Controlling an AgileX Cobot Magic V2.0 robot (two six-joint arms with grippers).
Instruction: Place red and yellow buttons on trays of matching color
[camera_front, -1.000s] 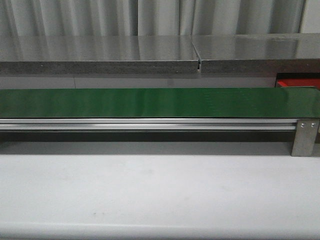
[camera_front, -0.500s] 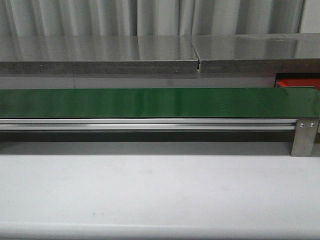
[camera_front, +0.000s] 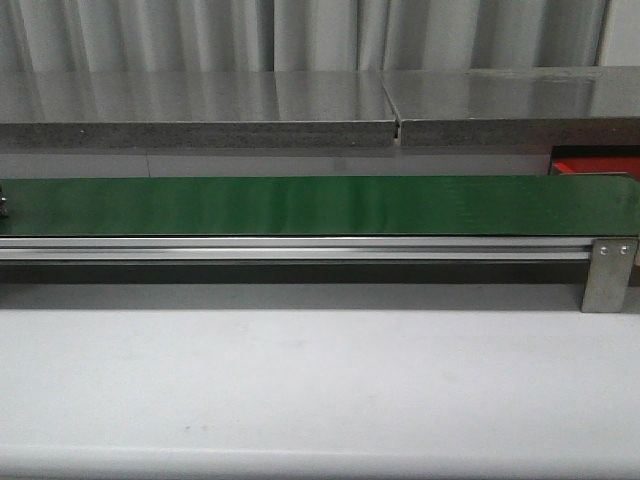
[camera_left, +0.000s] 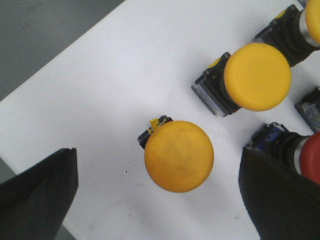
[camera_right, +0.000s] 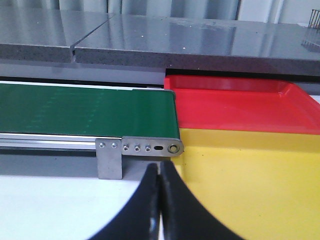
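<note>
The left claw (camera_left: 160, 200) hangs with its fingers (camera_left: 37, 195) spread wide apart over a white surface (camera_left: 125, 65), clamping nothing. Directly between them stands a yellow button (camera_left: 179, 156), cap up, touching neither finger. At two o'clock from it sits a second yellow button (camera_left: 257, 76), and a third yellow-backed one (camera_left: 295, 25) lies beyond, cut off at the frame edge. A red button (camera_left: 311, 157) stands just beside the right-hand finger.

In the front view, the green belt (camera_front: 320, 205) runs across, bare except for a small dark shape at its nine o'clock end, too small to identify.

The right claw (camera_right: 159, 200) has its fingers pressed together, empty. Past the belt's end, the red tray (camera_right: 240, 107) lies behind the yellow tray (camera_right: 250, 180), their edges touching.
</note>
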